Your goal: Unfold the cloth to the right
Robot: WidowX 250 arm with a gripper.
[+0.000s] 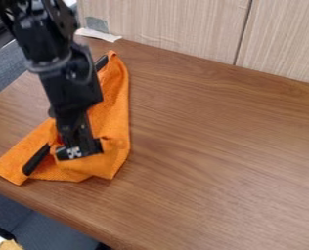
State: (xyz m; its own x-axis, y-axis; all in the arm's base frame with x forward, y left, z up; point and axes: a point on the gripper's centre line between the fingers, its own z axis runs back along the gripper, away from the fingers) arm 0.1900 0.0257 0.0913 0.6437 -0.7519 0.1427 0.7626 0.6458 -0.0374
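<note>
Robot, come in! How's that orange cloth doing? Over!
End effector raised over near part of orange cloth. Cloth rumpled, not spread out. Arm covering some of it. Over.

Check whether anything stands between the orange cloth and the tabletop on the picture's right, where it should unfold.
Nothing visible does: from the orange cloth, the wooden tabletop runs uninterrupted to the picture's right side.

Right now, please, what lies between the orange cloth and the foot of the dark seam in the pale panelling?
Only bare brown wooden tabletop separates the cloth and seam, in the camera view.
</note>
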